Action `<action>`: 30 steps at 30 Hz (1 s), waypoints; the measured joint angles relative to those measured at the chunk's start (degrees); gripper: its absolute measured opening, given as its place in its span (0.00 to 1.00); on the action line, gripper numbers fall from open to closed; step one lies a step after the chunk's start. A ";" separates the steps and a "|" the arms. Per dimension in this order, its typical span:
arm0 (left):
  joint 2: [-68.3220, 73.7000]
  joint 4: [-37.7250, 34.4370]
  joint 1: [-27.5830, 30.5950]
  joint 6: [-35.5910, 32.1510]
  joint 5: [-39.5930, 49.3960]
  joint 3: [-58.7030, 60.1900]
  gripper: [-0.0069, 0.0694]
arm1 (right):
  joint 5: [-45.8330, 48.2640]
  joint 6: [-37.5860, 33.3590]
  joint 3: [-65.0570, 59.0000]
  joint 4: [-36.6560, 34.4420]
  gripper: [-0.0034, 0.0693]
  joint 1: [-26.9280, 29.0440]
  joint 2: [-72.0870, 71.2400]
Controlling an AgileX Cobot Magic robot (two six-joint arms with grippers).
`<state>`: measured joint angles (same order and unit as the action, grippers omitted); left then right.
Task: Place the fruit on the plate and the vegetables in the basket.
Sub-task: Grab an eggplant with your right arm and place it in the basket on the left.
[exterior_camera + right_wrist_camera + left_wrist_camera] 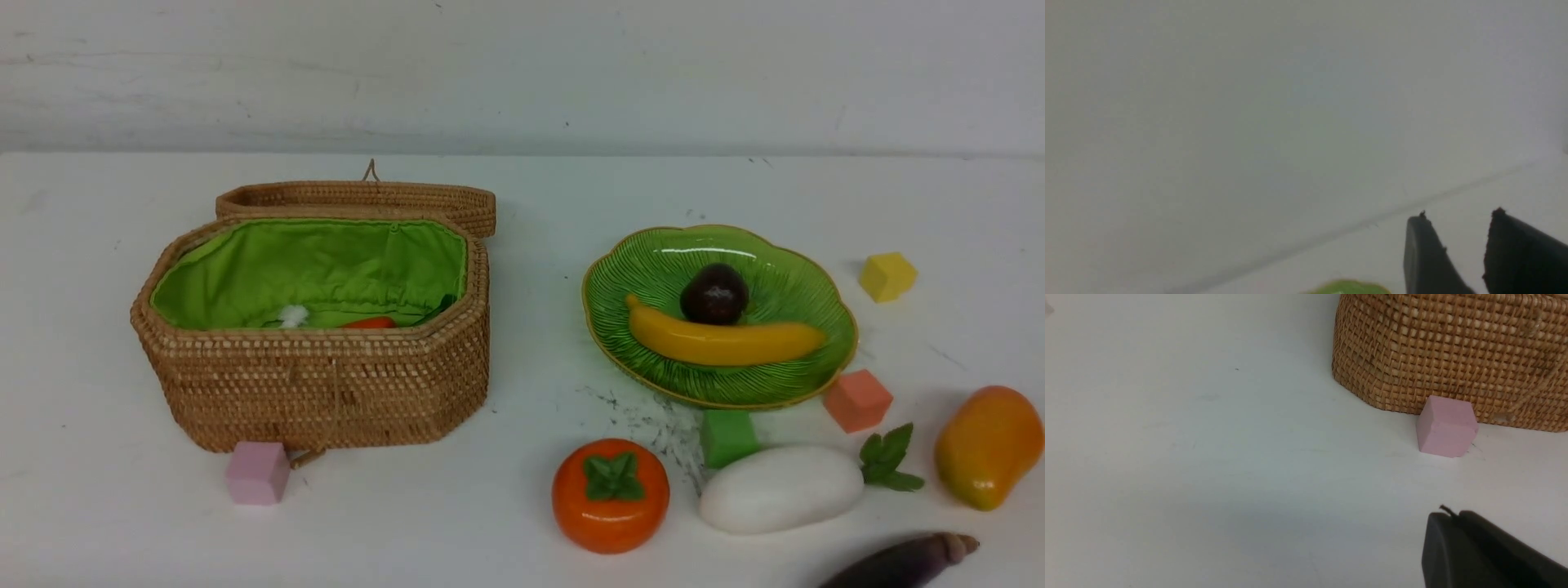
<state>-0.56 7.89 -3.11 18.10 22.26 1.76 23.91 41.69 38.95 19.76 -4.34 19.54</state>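
Fruit not yet plated: round orange persimmon [611,495] w/ green leaf cap and orange-yellow mango [988,447], both on the white table [522,204] near the wide green ribbed glass plate [645,269], which holds the long yellow banana [722,341] and small dark round fruit [714,292]. Veg outstanding: fat white radish [780,488] w/ green leaves, just beside a green cube [727,437], and long dark purple eggplant [898,563], cut off at the front view's lower edge. A red-orange pepper [369,323] lies in the tan wicker basket [326,384] w/ green lining, lid open. All look glossy, hard, prob. slippery: take persimmon across its middle, radish toward the narrower leaf end. Plate is glass, so set down softly. L gripper [1449,516] jaws closed, holding nothing, near a pink cube [1446,426] by the basket wall. R gripper [1459,220] jaws partly apart, nothing btw them. Green cube and salmon cube [857,400] crowd the plate's front rim; more room lies left of the basket.
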 joint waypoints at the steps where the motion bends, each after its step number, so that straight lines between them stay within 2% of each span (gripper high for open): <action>1: 0.00 0.00 0.00 0.00 0.00 0.00 0.10 | 4.18 -0.06 1.79 0.00 0.38 0.00 2.65; 3: 0.00 0.00 0.00 0.00 0.00 0.00 0.10 | 9.26 -0.47 3.20 0.00 0.38 0.00 5.71; 6: 0.00 0.00 0.00 0.00 0.00 0.00 0.10 | 22.72 -1.98 3.98 -0.82 0.38 0.00 13.14; 10: 0.00 0.00 0.00 0.00 0.00 0.00 0.11 | 28.83 -2.33 3.93 -2.62 0.38 0.00 18.55; 14: 0.00 0.00 0.00 0.00 0.00 0.00 0.11 | 27.34 -2.33 3.93 -4.05 0.38 0.00 22.28; 18: 0.00 0.00 0.00 0.00 0.00 0.00 0.11 | 24.28 -2.63 3.93 -8.40 0.38 0.00 24.82; 22: 0.00 0.00 0.00 0.00 0.00 0.00 0.11 | 23.20 -10.22 3.93 -19.75 0.38 0.00 30.49; 26: 0.00 0.00 0.00 0.00 0.00 0.00 0.11 | 24.73 -14.52 3.93 -25.62 0.38 0.00 34.42; 30: 0.00 0.00 0.00 0.00 0.00 0.00 0.12 | 27.07 -15.36 3.70 -28.98 0.41 0.00 38.91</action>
<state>-0.56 7.89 -3.11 18.10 22.26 1.76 50.97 26.33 42.65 -9.23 -4.34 58.45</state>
